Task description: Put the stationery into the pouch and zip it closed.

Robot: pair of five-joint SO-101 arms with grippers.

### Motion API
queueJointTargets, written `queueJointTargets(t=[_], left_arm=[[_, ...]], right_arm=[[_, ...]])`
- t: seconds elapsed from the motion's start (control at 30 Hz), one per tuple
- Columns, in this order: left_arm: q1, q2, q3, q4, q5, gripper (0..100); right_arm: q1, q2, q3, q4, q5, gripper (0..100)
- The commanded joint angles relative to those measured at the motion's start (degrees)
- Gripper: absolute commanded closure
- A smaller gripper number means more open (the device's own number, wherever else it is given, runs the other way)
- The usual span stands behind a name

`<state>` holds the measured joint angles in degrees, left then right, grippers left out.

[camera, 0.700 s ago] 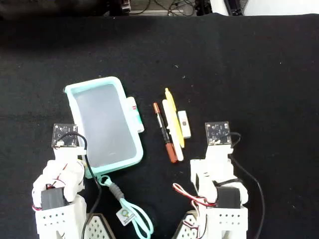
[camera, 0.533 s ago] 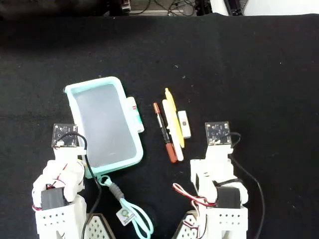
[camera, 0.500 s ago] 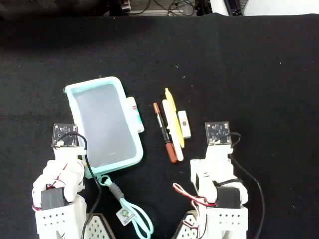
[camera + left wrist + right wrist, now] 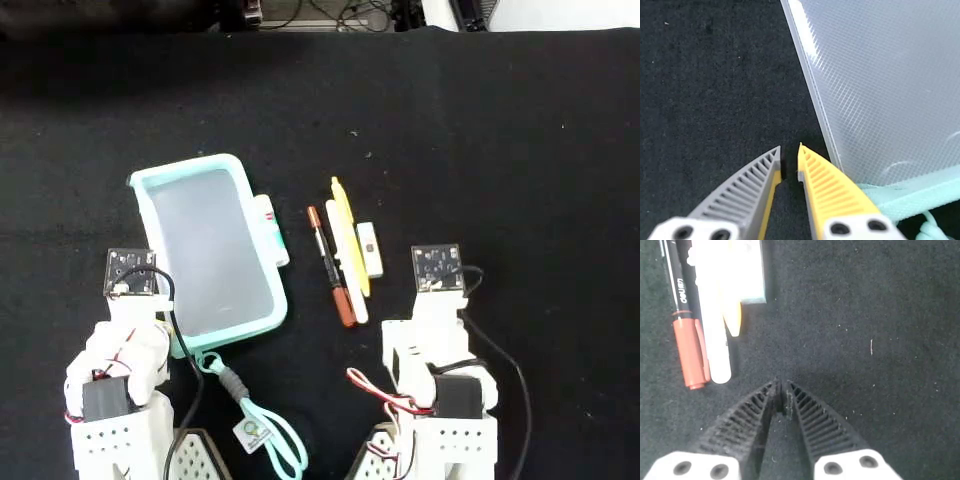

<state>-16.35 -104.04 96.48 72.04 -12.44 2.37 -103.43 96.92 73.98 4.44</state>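
Pouch (image 4: pixel 208 250), near corner beneath left arm (image 4: pixel 128 345).

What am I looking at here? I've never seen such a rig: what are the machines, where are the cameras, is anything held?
Two small robot arms sit side by side at a black table: the left arm and the right arm, white, at the high view's lower edge. That view comes from a fixed camera looking down. The other two come from a camera on each wrist, looking along that arm's end effector. The left end effector, grey and yellow, is part open, and the right end effector, black, is shut; both hold nothing. On the table lie a clear pouch with a cord, three pens and a small white block, all outside the pouch.
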Motion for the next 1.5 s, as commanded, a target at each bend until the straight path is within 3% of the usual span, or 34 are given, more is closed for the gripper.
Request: queueJointTargets(t=[0.0, 1.27, 1.47], left_arm=[[-0.2, -0.3, 0.8, 1.0, -0.2, 92], [-0.2, -0.3, 0.8, 1.0, -0.2, 92], [-0.2, -0.3, 0.8, 1.0, -0.2, 92]], right_arm=[[-0.6, -3.3, -0.4, 0.0, -0.2, 96.9], [-0.8, -3.3, -0.4, 0.0, -0.3, 96.7], [-7.9, -3.3, -0.4, 0.0, -0.5, 96.9]])
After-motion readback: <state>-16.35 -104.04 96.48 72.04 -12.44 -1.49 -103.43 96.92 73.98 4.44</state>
